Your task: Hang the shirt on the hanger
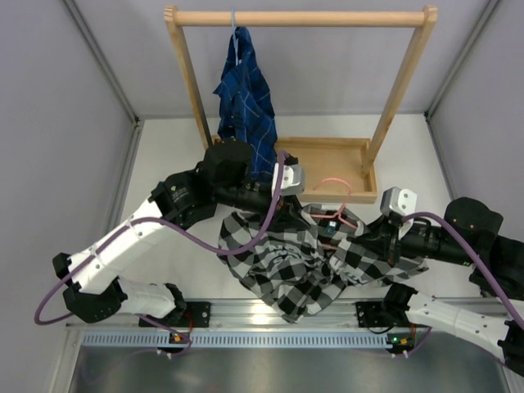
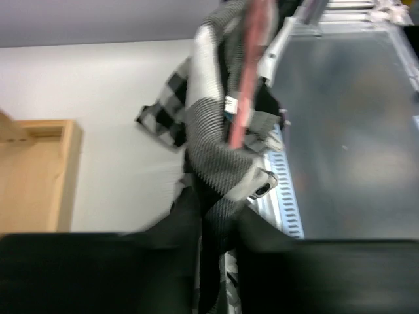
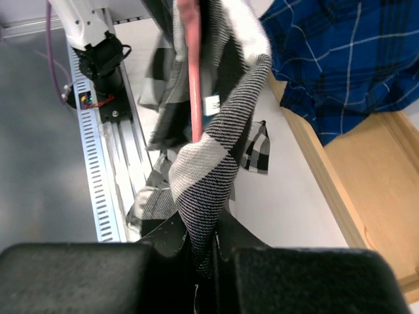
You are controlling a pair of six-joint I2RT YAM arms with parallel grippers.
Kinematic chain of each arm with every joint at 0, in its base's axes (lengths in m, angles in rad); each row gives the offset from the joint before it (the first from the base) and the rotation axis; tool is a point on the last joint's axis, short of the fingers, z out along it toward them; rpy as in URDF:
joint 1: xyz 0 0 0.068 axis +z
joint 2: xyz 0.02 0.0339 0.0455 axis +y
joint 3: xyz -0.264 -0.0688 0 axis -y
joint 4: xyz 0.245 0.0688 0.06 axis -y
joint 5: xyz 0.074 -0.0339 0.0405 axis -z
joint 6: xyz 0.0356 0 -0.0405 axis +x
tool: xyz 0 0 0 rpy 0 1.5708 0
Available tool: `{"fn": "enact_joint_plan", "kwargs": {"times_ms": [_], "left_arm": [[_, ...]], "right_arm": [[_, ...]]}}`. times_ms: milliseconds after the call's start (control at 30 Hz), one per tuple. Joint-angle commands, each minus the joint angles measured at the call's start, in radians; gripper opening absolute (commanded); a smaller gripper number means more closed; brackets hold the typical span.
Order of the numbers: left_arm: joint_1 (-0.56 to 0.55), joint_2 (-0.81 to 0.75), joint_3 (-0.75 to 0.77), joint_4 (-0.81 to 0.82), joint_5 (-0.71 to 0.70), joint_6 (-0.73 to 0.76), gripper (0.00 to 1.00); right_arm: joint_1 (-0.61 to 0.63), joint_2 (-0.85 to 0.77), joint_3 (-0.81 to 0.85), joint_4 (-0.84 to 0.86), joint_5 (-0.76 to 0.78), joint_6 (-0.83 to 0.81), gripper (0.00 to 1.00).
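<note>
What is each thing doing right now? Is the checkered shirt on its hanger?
checkered shirt: bunched up, pinched by both grippers
pink hanger: partly buried in the shirt's folds, not on the rack
left gripper: shut on the shirt
right gripper: shut on the shirt
blue shirt: hanging from the rail
wooden rack: standing upright

No writing is showing legibly anywhere. A small white label [image 3: 211, 104] is hanging inside the check shirt [image 3: 203, 176], just beside the pink hanger [image 3: 191, 65], but anything printed on it is coming out too small and blurred to read in either wrist view.
</note>
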Motion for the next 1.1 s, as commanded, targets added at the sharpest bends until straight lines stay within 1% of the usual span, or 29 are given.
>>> {"fn": "enact_joint_plan", "kwargs": {"times_ms": [0,67,100,133,167,233,267,367,400,467,500,533,567,600,633,667,700,767,800,900,933,967,1000,1033,1067], "left_arm": [[0.021,-0.013,0.033,0.125,-0.215,-0.054,0.43],[0.021,-0.019,0.033,0.145,-0.297,-0.068,0.52],[0.021,-0.024,0.036,0.148,-0.327,-0.082,0.62],[0.021,-0.032,0.042,0.149,-0.362,-0.091,0.84],[0.021,-0.039,0.044,0.152,-0.423,-0.099,0.89],[0.021,-0.059,0.042,0.151,-0.473,-0.102,0.98],[0.021,-0.091,0.022,0.152,-0.496,-0.099,0.98],[0.021,-0.142,-0.019,0.151,-0.629,-0.108,0.98],[0.021,-0.176,-0.031,0.149,-0.714,-0.126,0.98],[0.021,-0.217,-0.056,0.152,-0.82,-0.161,0.98],[0.021,-0.251,-0.076,0.152,-0.885,-0.221,0.98],[0.021,-0.272,-0.09,0.142,-1.022,-0.255,0.98],[0.021,-0.295,-0.111,0.139,-1.086,-0.295,0.98],[0.021,-0.318,-0.171,0.14,-1.135,-0.347,0.98],[0.021,-0.37,-0.203,0.139,-1.195,-0.362,0.98],[0.02,-0.392,-0.232,0.137,-1.215,-0.376,0.98],[0.021,-0.415,-0.26,0.129,-1.233,-0.405,0.98],[0.021,-0.46,-0.315,0.088,-1.241,-0.433,0.98],[0.021,-0.472,-0.328,0.07,-1.228,-0.451,0.98],[0.021,-0.506,-0.361,0.005,-1.157,-0.48,0.98],[0.021,-0.515,-0.371,-0.007,-1.131,-0.481,0.98],[0.02,-0.527,-0.381,-0.021,-1.07,-0.478,0.98],[0.021,-0.532,-0.383,-0.065,-1.05,-0.474,0.98],[0.021,-0.538,-0.381,-0.087,-1.04,-0.473,0.98],[0.021,-0.544,-0.383,-0.108,-1.039,-0.471,0.98]], "right_arm": [[0.009,-0.034,0.041,0.099,-0.053,-0.01,0.0],[0.011,-0.042,0.039,0.107,-0.037,-0.014,0.0],[0.011,-0.052,0.039,0.11,-0.014,-0.017,0.0],[0.011,-0.062,0.044,0.111,-0.004,-0.02,0.0],[0.009,-0.068,0.05,0.11,0.01,-0.022,0.0],[0.011,-0.088,0.058,0.107,0.062,-0.017,0.0],[0.011,-0.088,0.07,0.099,0.079,-0.019,0.0],[0.011,-0.088,0.099,0.075,0.148,-0.017,0.0],[0.011,-0.088,0.107,0.07,0.197,-0.017,0.0],[0.011,-0.088,0.134,0.067,0.252,-0.011,0.0],[0.011,-0.088,0.145,0.067,0.336,-0.008,0.0],[0.011,-0.085,0.163,0.061,0.367,-0.004,0.0],[0.011,-0.083,0.171,0.061,0.401,0.001,0.0],[0.011,-0.074,0.179,0.061,0.452,0.003,0.0],[0.011,-0.068,0.197,0.062,0.475,0.004,0.0],[0.009,-0.06,0.208,0.067,0.505,0.009,0.0],[0.011,-0.031,0.225,0.067,0.571,0.012,0.0],[0.011,0.01,0.289,0.081,0.659,0.03,0.0],[0.011,0.051,0.314,0.093,0.752,0.035,0.0],[0.012,0.145,0.436,0.128,0.874,0.027,0.0],[0.012,0.17,0.512,0.134,0.88,0.021,0.0],[0.012,0.193,0.551,0.141,0.879,0.018,0.0],[0.011,0.245,0.597,0.142,0.895,0.018,0.0],[0.012,0.272,0.684,0.142,0.902,0.01,0.0],[0.012,0.297,0.726,0.142,0.905,0.001,0.0]]}}
